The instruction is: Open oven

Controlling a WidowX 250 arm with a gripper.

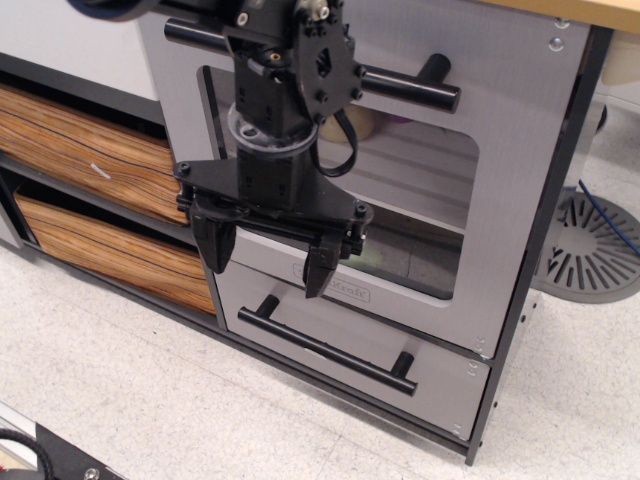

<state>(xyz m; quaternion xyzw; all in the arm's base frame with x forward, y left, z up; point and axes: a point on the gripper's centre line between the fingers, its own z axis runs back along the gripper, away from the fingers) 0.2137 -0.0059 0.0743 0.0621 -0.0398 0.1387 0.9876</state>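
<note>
While the grey toy kitchen oven (500,170) stands in the upper middle of the view with its large clear-windowed door shut flush against the frame, its long black bar handle (410,87) runs across the top of the door, partly hidden behind the arm. Through the window a white shelf (415,170) shows inside. A small logo sits on the door's lower edge, half covered by a fingertip. The black tool (268,262) hangs in front of the door's lower left part, its two fingers spread apart, pointing downward and gripping nothing. Just below the door lies a smaller windowless grey drawer (440,385) with its own black handle. To the left sit two wood-grain drawers (90,160), stacked.
</note>
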